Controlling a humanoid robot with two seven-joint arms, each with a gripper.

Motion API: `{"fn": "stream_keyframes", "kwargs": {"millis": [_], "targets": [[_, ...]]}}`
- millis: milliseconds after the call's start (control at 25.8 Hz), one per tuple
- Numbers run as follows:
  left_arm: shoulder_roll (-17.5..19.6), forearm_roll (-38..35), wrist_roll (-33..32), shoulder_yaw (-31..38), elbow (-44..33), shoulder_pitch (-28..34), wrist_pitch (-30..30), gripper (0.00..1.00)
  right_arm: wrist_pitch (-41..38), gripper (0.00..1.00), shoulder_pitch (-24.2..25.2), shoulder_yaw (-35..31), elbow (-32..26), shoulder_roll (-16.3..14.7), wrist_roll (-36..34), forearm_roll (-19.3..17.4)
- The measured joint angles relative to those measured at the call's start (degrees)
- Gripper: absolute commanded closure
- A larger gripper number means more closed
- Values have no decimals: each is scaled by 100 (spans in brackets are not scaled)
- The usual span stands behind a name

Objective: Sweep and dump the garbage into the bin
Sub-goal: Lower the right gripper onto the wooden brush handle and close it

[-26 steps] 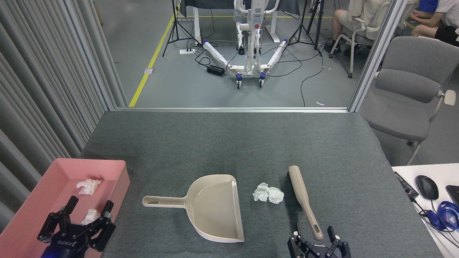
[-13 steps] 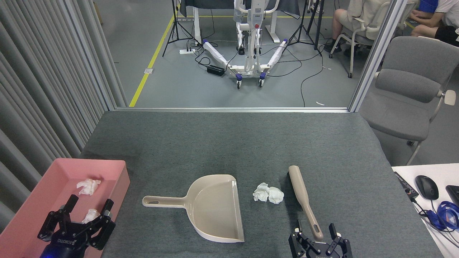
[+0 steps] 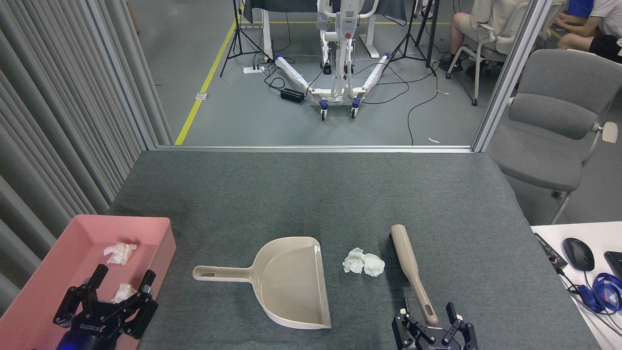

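Note:
Two white tissue wads of garbage lie together on the grey table between the beige dustpan and the beige brush. The dustpan's open mouth faces right toward them, its handle pointing left. The pink bin sits at the near left corner with two more wads inside. My left gripper hovers open over the bin's near part, holding nothing. My right gripper is open at the bottom edge, its fingers on either side of the brush handle's end.
A grey office chair stands off the table's right side. A white desk with a mouse and cables lies at the right. Grey curtains line the left. Beyond the table's far edge is open floor with equipment and seated people.
The right gripper crept slightly forward around the brush handle's end. The left gripper barely shifted. Nothing else moved.

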Motion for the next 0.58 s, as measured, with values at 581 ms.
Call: {"fn": "stream_keyframes", "kwargs": {"millis": [581], "targets": [[11, 13, -27, -22, -4, 8, 149, 1, 30, 22, -104, -8, 137, -37, -15, -23]]}}
